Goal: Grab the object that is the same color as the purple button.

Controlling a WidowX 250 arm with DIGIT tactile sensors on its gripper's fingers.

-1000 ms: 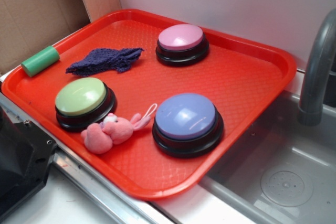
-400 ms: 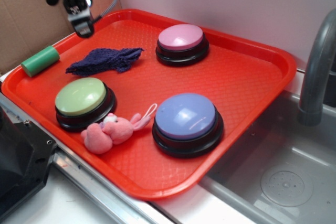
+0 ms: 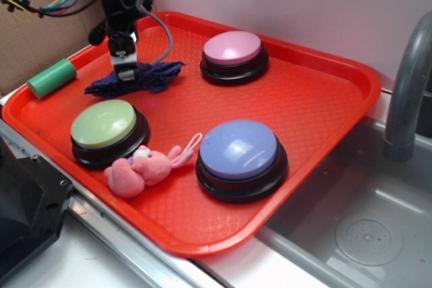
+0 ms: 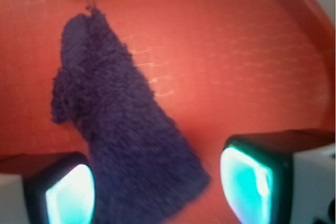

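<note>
1. A pink plush toy (image 3: 143, 170) lies at the near edge of the red tray (image 3: 317, 99), between a green button (image 3: 108, 129) and the purple button (image 3: 239, 156).
2. Farther back, the dark knitted cloth (image 3: 152, 77) lies flat on the tray.
3. The gripper (image 3: 125, 72) hangs over the cloth's left part, jaws spread wide either side of it, holding nothing.
4. A pink button (image 3: 233, 55) sits rearmost.

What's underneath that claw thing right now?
The dark purple cloth lies under the open gripper, flat on the red tray. Whatever is beneath the cloth itself is covered.
</note>
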